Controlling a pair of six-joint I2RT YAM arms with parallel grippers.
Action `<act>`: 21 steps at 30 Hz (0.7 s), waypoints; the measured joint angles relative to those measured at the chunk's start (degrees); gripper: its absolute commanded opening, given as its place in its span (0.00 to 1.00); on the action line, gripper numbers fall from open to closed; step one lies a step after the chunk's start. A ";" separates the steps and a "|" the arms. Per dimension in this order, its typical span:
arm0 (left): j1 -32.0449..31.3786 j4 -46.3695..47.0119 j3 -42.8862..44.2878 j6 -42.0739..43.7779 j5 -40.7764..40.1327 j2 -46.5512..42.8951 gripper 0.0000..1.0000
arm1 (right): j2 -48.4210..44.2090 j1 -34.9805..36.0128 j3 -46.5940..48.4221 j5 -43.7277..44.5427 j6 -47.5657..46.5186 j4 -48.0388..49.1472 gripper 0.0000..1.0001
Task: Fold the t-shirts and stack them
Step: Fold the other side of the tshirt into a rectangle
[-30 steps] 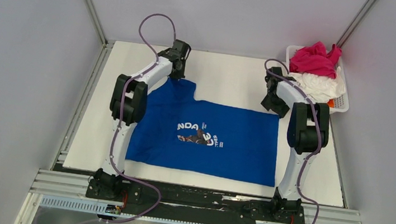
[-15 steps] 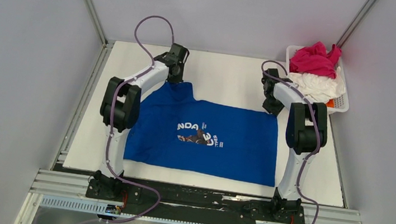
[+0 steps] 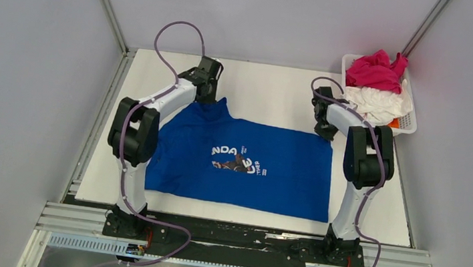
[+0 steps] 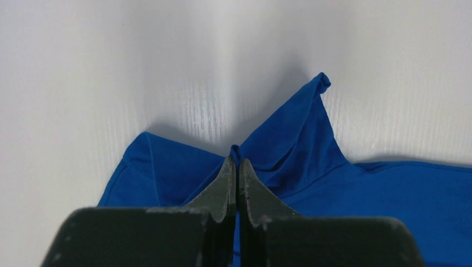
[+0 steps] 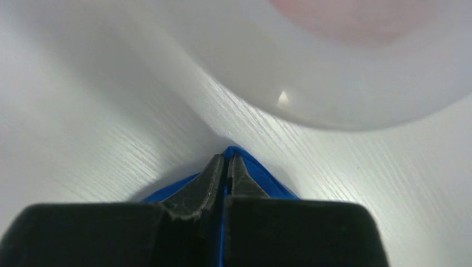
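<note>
L gripper (image 4: 235,161): tips pinched tight on a fold of the blue shirt (image 3: 282,179) at its far-left corner, by the sleeve. Over the last sec the L elbow swung out to the left and the shirt's left edge crept w/ it. The stepped far edge there is now more of a slope, so that corner looks drawn tauter. The shirt lies flat mid-table (image 3: 273,84), print up. R gripper (image 5: 227,158): also closed, w/ the far-right blue corner nipped between the tips. It's hardly moved vs a sec ago. My read: both far corners are held and I'm stretching that edge straight ahead of the 1st fold; nothing folded yet. Far right, the basket (image 3: 412,121) holds the pink shirt (image 3: 375,70) on top of the white shirt (image 3: 378,101), both crumpled.
</note>
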 measured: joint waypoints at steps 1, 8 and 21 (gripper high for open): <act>-0.09 0.09 -0.70 -0.17 -0.02 -0.61 0.00 | -0.66 0.26 -0.79 0.15 -0.44 0.33 0.00; -1.16 0.66 -6.88 -0.83 -1.11 -7.69 0.00 | -8.37 3.41 -7.17 1.75 -3.85 2.49 0.00; -5.07 -1.03 -21.22 -3.45 -6.71 -23.91 0.00 | -26.62 6.60 -19.37 1.01 -5.53 4.04 0.00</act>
